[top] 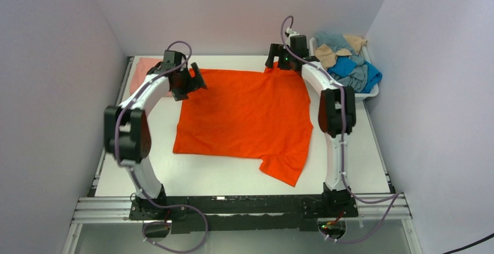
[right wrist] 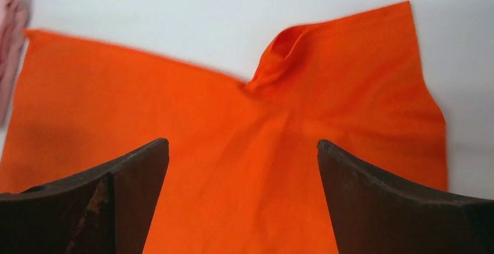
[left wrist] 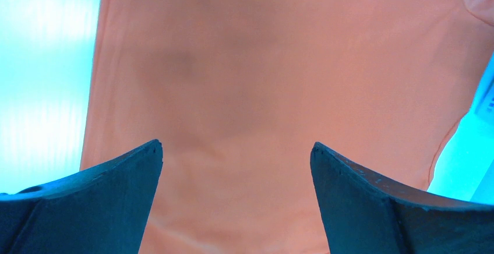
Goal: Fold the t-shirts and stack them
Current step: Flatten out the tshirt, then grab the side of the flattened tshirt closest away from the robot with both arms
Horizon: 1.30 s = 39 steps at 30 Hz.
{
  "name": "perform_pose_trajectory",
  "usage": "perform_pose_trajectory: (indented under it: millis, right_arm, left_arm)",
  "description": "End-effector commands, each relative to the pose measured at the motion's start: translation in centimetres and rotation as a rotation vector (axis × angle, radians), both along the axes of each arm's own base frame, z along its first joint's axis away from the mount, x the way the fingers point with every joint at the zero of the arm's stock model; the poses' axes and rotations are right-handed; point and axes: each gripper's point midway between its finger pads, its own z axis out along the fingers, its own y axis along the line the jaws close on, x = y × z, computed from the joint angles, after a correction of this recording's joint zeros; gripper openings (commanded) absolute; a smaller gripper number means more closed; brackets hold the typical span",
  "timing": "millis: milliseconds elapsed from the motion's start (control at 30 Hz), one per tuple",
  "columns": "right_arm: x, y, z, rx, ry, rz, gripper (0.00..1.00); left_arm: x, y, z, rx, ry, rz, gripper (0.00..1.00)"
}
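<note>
A bright orange t-shirt (top: 244,114) lies spread flat on the white table, one sleeve pointing to the near right. My left gripper (top: 192,82) hovers open over its far left corner; in the left wrist view the cloth (left wrist: 244,79) looks pale orange and fills the space between the fingers of the gripper (left wrist: 236,146). My right gripper (top: 278,62) hovers open over the far right corner. The right wrist view shows the orange shirt (right wrist: 233,126) under the open gripper (right wrist: 243,143), with a small raised fold. A salmon-pink shirt (top: 143,70) lies at the far left.
A white basket (top: 373,94) at the back right holds blue, teal and tan shirts (top: 346,62). The pink shirt's edge shows at the left of the right wrist view (right wrist: 9,27). Walls close in on three sides.
</note>
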Motion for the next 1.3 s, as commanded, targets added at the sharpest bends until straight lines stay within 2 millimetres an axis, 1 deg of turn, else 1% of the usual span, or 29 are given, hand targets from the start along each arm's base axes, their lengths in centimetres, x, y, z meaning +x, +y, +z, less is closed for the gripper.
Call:
perform_pose_trajectory:
  millis: [0,67,100,133,200,233,300,367,433,500,567,600,667,700,767,833,867,900,933,1000,1067,1133,1233,1267]
  right_arm:
    - [-5.4,-1.5,7.7,-0.085,-0.143,-0.061,1.0]
    - [-8.6,-2.6,6.9,-0.085,-0.104,-0.112,1.0]
    - [-10.5,-3.2,5.5,-0.088,-0.069,-0.127,1.0]
    - [-11.8,-3.4,5.5,-0.074,-0.065,-0.135,1.0]
    - [-14.1,-3.8,5.0,-0.065,-0.048,-0.141,1.0]
    - [-15.1,-3.9,4.7,-0.062,-0.031,-0.144,1.0]
    - [-16.7,-4.1,3.9,-0.061,0.004,-0.146,1.0]
    - [-17.9,-4.1,2.9,-0.065,0.042,-0.14,1.0]
    - [-18.9,-4.1,2.1,-0.086,0.07,-0.141,1.0]
    - [-19.5,-4.4,1.6,-0.108,0.084,-0.153,1.0]
    - [-20.0,-4.5,1.2,-0.127,0.1,-0.159,1.0]
    - [-20.3,-4.6,1.0,-0.136,0.107,-0.161,1.0]
    - [-20.5,-4.7,1.0,-0.143,0.111,-0.167,1.0]
    - [-20.6,-4.7,1.0,-0.143,0.112,-0.168,1.0]
    - [-20.9,-5.0,1.1,-0.148,0.122,-0.179,1.0]
    - [-21.3,-5.3,1.2,-0.155,0.134,-0.191,1.0]
    - [-21.7,-5.5,1.2,-0.161,0.145,-0.2,1.0]
    - [-22.2,-5.8,1.2,-0.171,0.158,-0.207,1.0]
    - [-22.8,-6.2,1.2,-0.185,0.171,-0.211,1.0]
    - [-24.5,-6.8,1.0,-0.217,0.216,-0.199,1.0]
    - [-26.5,-6.5,0.8,-0.231,0.274,-0.145,1.0]
    - [-29.2,-5.5,0.1,-0.252,0.336,-0.092,0.99]
    - [-34.6,-2.9,-2.1,-0.292,0.476,0.01,0.95]
    - [-36.3,-2.8,-2.9,-0.307,0.532,0.028,0.95]
  left_arm:
    - [-6.7,2.9,0.6,0.062,0.011,0.138,0.99]
    - [-10.8,3.6,-1.5,0.062,0.07,0.179,0.99]
    - [-12.7,3.8,-2.4,0.055,0.098,0.199,0.99]
    - [-14.4,4.3,-3.4,0.06,0.126,0.227,0.99]
    - [-17.1,4.9,-4.9,0.064,0.164,0.273,0.99]
    - [-18.7,5.2,-6.2,0.071,0.195,0.293,0.99]
    - [-20.3,5.8,-7.4,0.078,0.219,0.34,0.95]
    - [-21.4,6.3,-8.3,0.081,0.242,0.378,0.9]
    - [-22.0,6.8,-9.0,0.092,0.258,0.417,0.88]
    - [-22.0,7.1,-9.6,0.094,0.25,0.448,0.84]
    - [-22.0,7.4,-10.3,0.094,0.264,0.475,0.78]
    - [-22.0,7.7,-10.5,0.099,0.27,0.492,0.73]
    - [-21.7,8.3,-11.2,0.118,0.27,0.526,0.68]
    - [-21.6,8.6,-11.4,0.123,0.273,0.544,0.64]
    - [-21.3,8.6,-11.5,0.114,0.29,0.54,0.52]
    - [-21.2,8.3,-11.6,0.1,0.297,0.528,0.35]
    - [-21.3,8.2,-11.7,0.093,0.304,0.536,0.22]
    - [-21.2,8.0,-11.6,0.082,0.302,0.535,0.08]
    - [-21.0,7.9,-11.4,0.074,0.296,0.533,0.0]
    - [-20.8,7.9,-11.2,0.071,0.287,0.539,0.0]
    - [-20.8,8.3,-11.0,0.093,0.28,0.545,0.0]
    - [-21.0,8.6,-10.8,0.114,0.284,0.538,0.0]
    - [-21.4,8.7,-10.4,0.132,0.304,0.525,0.0]
    - [-21.7,8.7,-10.5,0.136,0.314,0.52,0.0]
